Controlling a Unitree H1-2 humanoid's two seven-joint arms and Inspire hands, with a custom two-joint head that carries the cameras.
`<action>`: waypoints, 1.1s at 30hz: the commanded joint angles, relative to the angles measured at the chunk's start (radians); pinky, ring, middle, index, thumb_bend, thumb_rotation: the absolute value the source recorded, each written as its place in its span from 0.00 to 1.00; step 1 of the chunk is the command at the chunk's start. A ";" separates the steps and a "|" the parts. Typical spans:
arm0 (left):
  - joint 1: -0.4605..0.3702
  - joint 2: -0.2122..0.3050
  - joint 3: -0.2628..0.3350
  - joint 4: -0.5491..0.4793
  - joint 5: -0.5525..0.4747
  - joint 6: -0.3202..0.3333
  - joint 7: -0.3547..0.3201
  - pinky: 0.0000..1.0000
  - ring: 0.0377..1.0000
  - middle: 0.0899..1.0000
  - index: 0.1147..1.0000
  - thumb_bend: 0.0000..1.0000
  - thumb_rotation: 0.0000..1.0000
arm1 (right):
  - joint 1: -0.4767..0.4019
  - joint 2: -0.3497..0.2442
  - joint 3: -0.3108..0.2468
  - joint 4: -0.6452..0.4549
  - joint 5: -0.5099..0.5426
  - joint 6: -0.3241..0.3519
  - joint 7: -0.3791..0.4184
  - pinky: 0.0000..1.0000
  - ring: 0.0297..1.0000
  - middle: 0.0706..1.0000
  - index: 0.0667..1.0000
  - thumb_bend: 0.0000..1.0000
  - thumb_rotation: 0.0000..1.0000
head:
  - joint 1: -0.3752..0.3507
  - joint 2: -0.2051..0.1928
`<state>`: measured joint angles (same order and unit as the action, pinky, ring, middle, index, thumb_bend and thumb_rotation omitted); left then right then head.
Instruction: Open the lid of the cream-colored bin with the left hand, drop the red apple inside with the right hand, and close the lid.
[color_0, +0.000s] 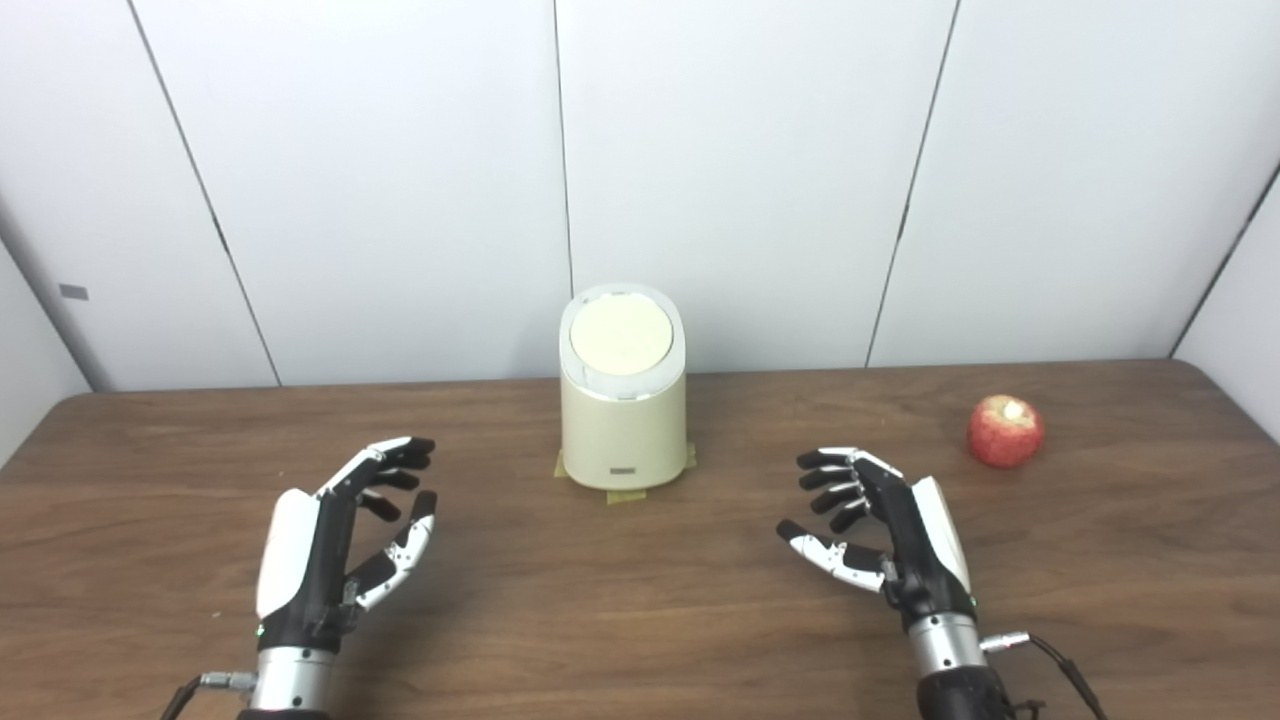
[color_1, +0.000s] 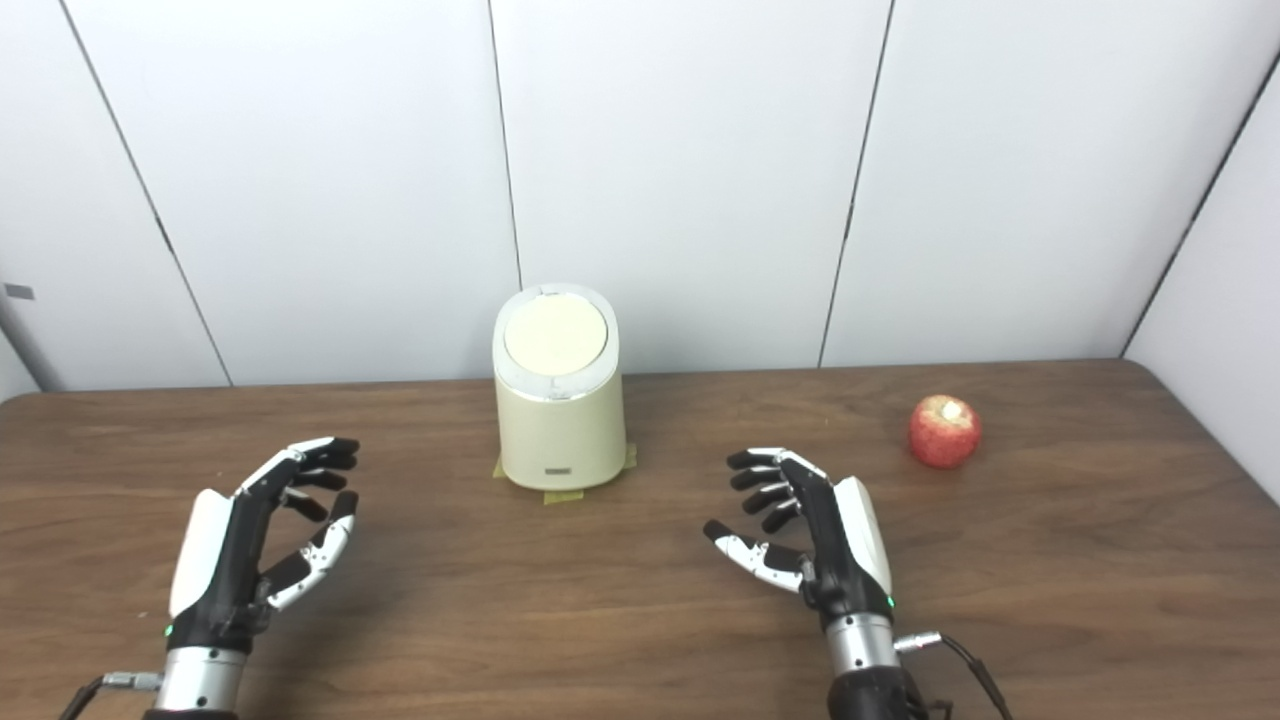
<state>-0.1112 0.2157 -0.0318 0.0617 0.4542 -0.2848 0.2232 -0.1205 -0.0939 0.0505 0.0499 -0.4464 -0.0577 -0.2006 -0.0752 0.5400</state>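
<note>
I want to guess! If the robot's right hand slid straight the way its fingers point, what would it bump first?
Probably nothing: the right hand points past the bin; the apple sits off right.

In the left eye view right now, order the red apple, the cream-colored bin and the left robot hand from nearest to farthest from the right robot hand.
Measured from the right robot hand:
1. Red apple, up and to its right near the table's right edge.
2. Cream-colored bin, up and to its left at table centre.
3. Left robot hand, across the table on the left.
</note>
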 joint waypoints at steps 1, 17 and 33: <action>0.039 -0.024 -0.008 0.024 -0.004 -0.005 0.007 0.49 0.63 0.67 0.68 0.28 0.19 | -0.022 -0.003 -0.002 -0.009 0.011 -0.030 -0.009 0.42 0.55 0.60 0.62 0.33 0.12 | 0.000 0.001; 0.038 -0.027 -0.006 0.028 -0.005 -0.008 0.010 0.50 0.64 0.69 0.70 0.27 0.19 | -0.024 -0.010 0.006 0.003 0.063 -0.069 0.007 0.68 0.77 0.78 0.73 0.28 0.33 | 0.002 -0.001; -0.030 -0.065 0.005 -0.079 -0.115 0.139 -0.074 0.60 0.73 0.78 0.79 0.37 0.38 | -0.044 -0.015 0.006 0.059 0.048 -0.092 -0.014 0.66 0.76 0.77 0.74 0.27 0.35 | 0.019 -0.029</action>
<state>-0.1135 0.1690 -0.0199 0.0212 0.3534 -0.1620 0.1617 -0.1472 -0.1025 0.0542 0.0927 -0.3954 -0.1089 -0.2028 -0.0553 0.5093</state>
